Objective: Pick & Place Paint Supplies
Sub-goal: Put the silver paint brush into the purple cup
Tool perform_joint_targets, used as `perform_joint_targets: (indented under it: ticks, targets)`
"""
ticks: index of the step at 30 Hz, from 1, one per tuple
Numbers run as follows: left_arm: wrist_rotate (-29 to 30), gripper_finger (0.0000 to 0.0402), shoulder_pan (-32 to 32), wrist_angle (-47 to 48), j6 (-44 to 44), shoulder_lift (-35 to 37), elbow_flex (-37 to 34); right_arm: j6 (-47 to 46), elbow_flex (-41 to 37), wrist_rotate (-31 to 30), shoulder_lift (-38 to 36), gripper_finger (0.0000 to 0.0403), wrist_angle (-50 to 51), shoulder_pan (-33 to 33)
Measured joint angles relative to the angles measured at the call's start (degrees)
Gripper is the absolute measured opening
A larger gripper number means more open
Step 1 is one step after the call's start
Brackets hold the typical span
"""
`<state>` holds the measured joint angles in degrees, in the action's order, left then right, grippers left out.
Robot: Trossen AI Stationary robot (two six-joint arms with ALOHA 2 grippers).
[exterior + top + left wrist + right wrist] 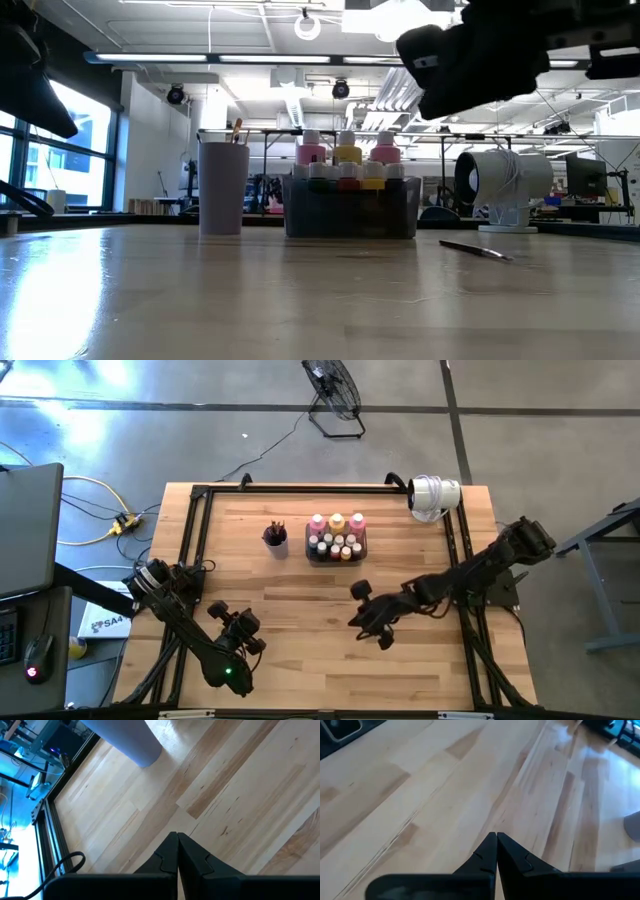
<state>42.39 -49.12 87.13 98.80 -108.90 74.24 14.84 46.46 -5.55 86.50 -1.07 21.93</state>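
At the table's far middle, the paint bottles (337, 536) are kept in the tray (336, 557); the left end effector (243, 626) and the right end effector (362, 591), both closed and empty, are nearer.

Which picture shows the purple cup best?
The low view: the purple cup stands whole and upright, left of the tray, brush tips poking out. The high view shows its rim, side and brushes from above. The left wrist view catches part of its side; the right wrist view misses it.

Landmark: tray (336, 556), mid-table, packed with paint bottles (337, 523)
Left of tray: purple cup (275, 541) just beside; narrow gap
Front of tray: bare wood; loose paintbrush (476, 250) lying flat
Behind-right: white spool (434, 496)
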Motion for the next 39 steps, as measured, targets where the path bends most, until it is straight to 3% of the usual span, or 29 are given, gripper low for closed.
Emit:
perform_joint_targets:
  ticks: [13,20,30,35,39]
  targets:
    - [0.0,0.0000,0.0,0.0,0.0,0.0,0.0,-0.1,0.0,0.1,0.0,0.0002,-1.4,-0.8]
    - [0.0,0.0000,0.0,0.0,0.0,0.0,0.0,-7.0,0.0,8.4,0.0,0.0002,2.4,-6.0]
    - [0.0,0.0000,0.0,0.0,0.0,0.0,0.0,10.4,0.0,-3.4,0.3,0.0002,10.6,-0.4]
    - [0.1,0.0000,0.0,0.0,-1.4,0.0,0.0,11.1,1.9,-5.0,0.8,0.0002,12.5,1.1]
    - [0.2,0.0000,0.0,0.0,-1.5,0.0,0.0,10.8,8.0,-5.6,5.4,0.0002,19.0,1.1]
